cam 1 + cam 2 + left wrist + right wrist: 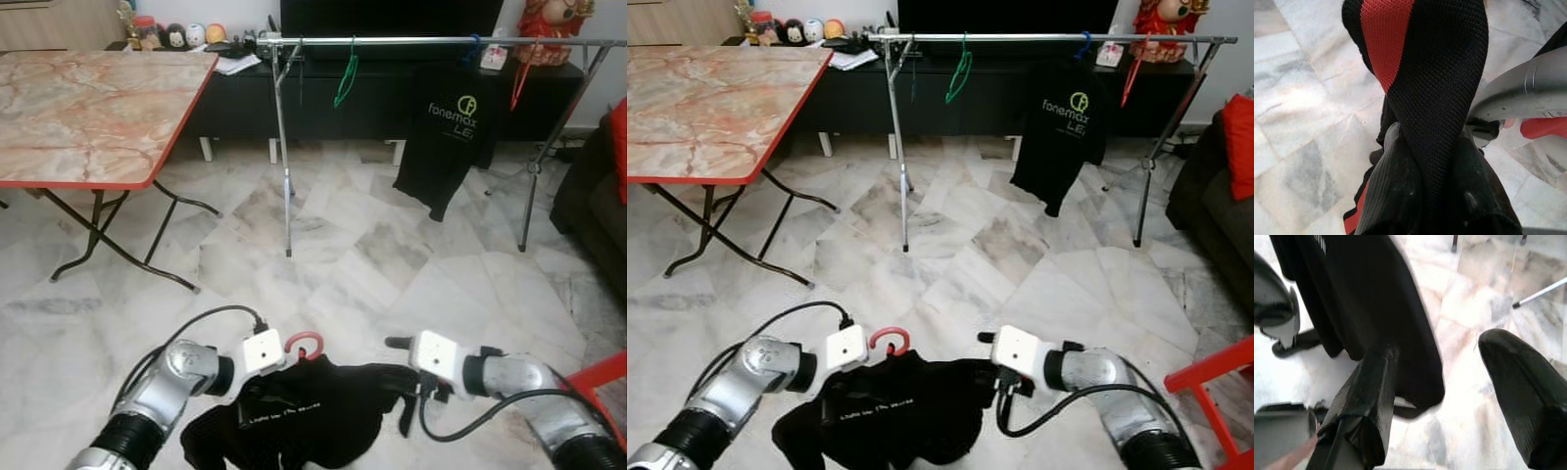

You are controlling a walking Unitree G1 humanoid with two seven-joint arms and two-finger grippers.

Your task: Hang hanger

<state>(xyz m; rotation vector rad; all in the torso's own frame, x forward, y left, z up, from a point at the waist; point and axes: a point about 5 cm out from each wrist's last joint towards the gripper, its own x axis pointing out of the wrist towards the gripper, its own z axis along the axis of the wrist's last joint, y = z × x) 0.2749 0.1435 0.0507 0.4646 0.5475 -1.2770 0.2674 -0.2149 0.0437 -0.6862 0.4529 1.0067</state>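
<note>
Trouble may come if the left gripper point(257, 384), clenched on the black shirt point(304, 416), lets its red hanger point(305, 344) slip, since the right gripper point(1449, 396) hangs wide apart, far from the rail point(431, 41).

Marble-top folding table point(88, 108) at left, dark sofa point(593, 196) at right, red chair point(1215, 377) nr corner.

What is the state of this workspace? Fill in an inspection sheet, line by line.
Surface: pale marble floor.
Job's things: black garment on a red hanger, held low between the arms; clothes rail ahead carries a green hanger and a black T-shirt.
Clutter: figurines on the TV bench.
Grippers: left pincer shut on the garment; right pincer open, one finger against the cloth.
Cables: a black cable loops from each wrist.
Surroundings: folding table on the left, dark sofa and red chair on the right.
</note>
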